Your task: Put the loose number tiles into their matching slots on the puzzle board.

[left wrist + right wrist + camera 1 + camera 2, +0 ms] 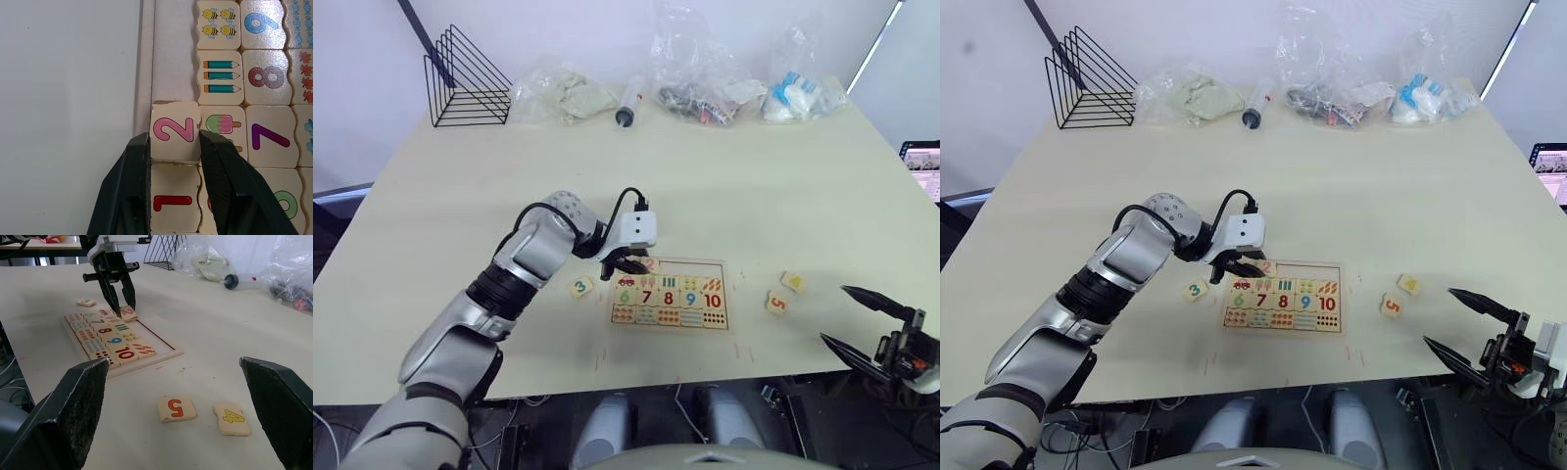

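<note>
Between the left gripper's (174, 147) closed fingers, tile 2 (174, 129) sits over the puzzle board's (670, 294) top row, beside seated tile 1 (173, 201) | square it before release | right gripper (1474, 323) open, idle; tiles 5 (176, 408) and 4 (231, 417) just ahead of it.

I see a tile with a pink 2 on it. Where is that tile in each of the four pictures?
Left eye view: the 2 tile sits at the puzzle board's top edge, under the left tool.
Right eye view: same spot, at the board's upper left.
Left wrist view: centre, between the black fingers.
Right wrist view: at the board's far edge, below the other arm's tool.
Shared landmark: the red 1 tile beside it.
</note>
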